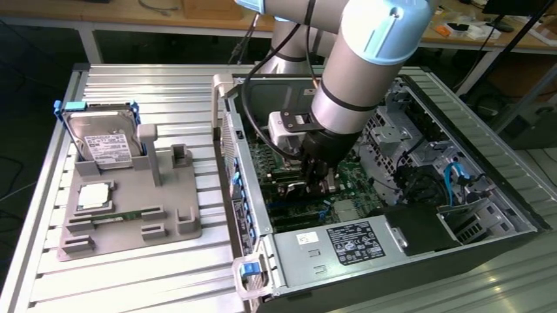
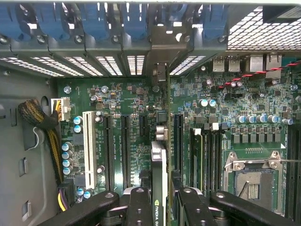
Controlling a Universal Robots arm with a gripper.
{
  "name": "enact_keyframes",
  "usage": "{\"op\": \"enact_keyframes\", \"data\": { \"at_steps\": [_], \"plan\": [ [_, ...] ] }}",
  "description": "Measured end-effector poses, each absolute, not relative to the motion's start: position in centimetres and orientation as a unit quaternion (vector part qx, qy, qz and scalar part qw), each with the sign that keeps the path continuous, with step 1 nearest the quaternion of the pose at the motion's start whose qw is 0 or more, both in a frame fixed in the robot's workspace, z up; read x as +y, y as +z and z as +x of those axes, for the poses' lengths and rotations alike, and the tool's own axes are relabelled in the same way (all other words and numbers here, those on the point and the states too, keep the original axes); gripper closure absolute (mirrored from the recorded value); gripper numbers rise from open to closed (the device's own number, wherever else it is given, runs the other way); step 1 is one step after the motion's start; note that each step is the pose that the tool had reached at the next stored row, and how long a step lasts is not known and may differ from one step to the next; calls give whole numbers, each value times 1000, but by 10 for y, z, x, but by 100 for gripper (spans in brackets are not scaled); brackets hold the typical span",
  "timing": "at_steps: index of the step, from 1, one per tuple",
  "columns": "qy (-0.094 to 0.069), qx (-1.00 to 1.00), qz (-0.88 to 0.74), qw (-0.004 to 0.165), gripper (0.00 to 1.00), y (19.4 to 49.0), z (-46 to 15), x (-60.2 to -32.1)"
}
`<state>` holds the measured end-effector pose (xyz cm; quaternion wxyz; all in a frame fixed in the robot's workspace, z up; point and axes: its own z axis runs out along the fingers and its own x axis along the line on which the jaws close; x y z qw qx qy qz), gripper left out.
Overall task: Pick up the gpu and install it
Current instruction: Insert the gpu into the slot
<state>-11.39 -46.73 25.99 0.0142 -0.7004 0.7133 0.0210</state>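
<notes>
- The ribbed aluminium tabletop [image 1: 130,274] carries an open computer case [image 1: 487,156] lying on its side, towards the exterior view's right, and a grey parts holder [image 1: 130,228] just beside it, towards that view's left.
- My arm [image 1: 366,72] reaches down from above into the middle of the case, over its green motherboard [image 2: 117,99].
- A silver hard drive [image 1: 104,143] with a white label stands tilted in the far end of the holder, well apart from my wrist.
- The gpu [image 2: 159,174], a thin dark card seen edge-on in the wrist view, stands upright over the motherboard and in line with its long black slots. It runs from my fingers towards the perforated rear wall of the case. I cannot tell whether its lower edge sits in a slot.
- My end effector [image 2: 162,200] is clamped on the gpu, with one black finger [image 2: 138,207] on each flat face of the card.
- A bare processor socket [image 2: 251,183] with a metal frame lies on the motherboard to one side of the card. A white expansion slot [image 2: 88,148] lies on the other side.
- A square silver chip [image 1: 94,195] rests in the middle of the holder, and a slim green memory stick [image 1: 117,215] lies just beside it.
</notes>
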Motion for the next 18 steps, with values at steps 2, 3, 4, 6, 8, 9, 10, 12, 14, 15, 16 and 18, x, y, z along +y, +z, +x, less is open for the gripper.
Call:
{"op": "enact_keyframes", "data": {
  "at_steps": [2, 3, 4, 6, 8, 9, 10, 12, 14, 15, 16, 18],
  "plan": [
    [21, 713, -700, 14, 73, 258, -114, -467],
    [21, 713, -700, 14, 73, 257, -114, -467],
    [21, 713, -700, 14, 73, 255, -114, -467],
    [21, 713, -700, 15, 73, 253, -114, -467],
    [22, 713, -700, 15, 73, 253, -114, -467],
    [22, 713, -700, 15, 73, 253, -114, -467],
    [22, 713, -700, 15, 73, 253, -114, -467],
    [22, 713, -700, 15, 73, 253, -114, -467],
    [22, 713, -700, 15, 73, 253, -114, -467],
    [22, 713, -700, 15, 73, 253, -114, -467],
    [22, 713, -700, 15, 73, 253, -114, -467],
    [22, 713, -700, 15, 73, 253, -114, -467]
  ]
}}
